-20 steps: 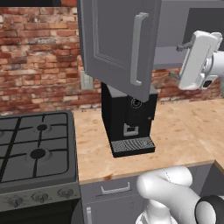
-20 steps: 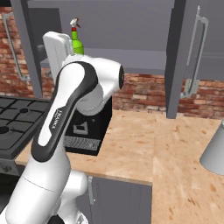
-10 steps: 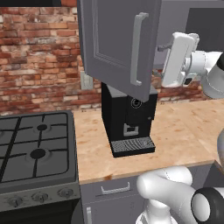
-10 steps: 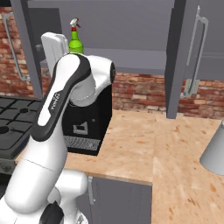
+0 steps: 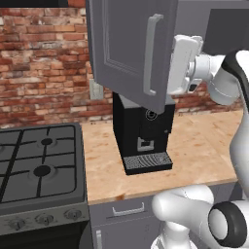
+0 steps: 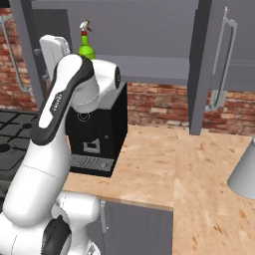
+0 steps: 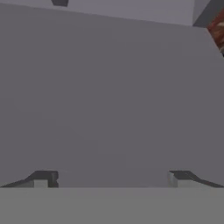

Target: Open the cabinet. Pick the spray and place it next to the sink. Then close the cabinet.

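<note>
The cabinet stands open, its left door swung out over the counter and its right door swung out on the other side. The spray, a green bottle with a red-and-white nozzle, stands upright at the left end of the grey inner shelf. My gripper's white hand hangs at shelf height just behind the left door, to the left of the spray and apart from it. In the hand view my gripper is open and empty, facing a flat grey panel close ahead. The sink is out of view.
A black coffee machine stands on the wooden counter right under the cabinet. A gas stove lies to the left. A grey metal object sits at the counter's right edge. Grey drawers run below.
The hand has swung left at shelf height, in behind the open left door, with its jaws still wide. The spray and the right door have not moved, but the left door has swung slightly further open.
</note>
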